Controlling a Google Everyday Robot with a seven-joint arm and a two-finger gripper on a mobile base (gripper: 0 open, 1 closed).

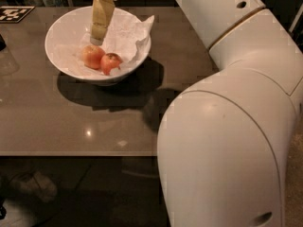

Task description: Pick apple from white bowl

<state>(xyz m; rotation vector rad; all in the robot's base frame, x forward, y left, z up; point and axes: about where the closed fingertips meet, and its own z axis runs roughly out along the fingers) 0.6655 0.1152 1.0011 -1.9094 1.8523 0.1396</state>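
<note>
The white bowl point(61, 30) stands at the back left of the brown table, lined with crumpled white paper point(130, 32). Two apples lie side by side in it. The deeper red apple point(111, 62) with a dark stem dimple is on the right. A paler peach-orange apple point(93, 56) is on the left. My gripper point(97, 39) hangs tan and upright above the bowl, its tip just above the paler apple and to the upper left of the red apple. It holds nothing that I can see.
My large white arm point(227, 126) fills the right side and hides the table's front right corner. A black-and-white marker tag point(13, 13) lies at the back left. The table's front edge point(75, 152) runs across; a pale object point(33, 186) lies on the floor below.
</note>
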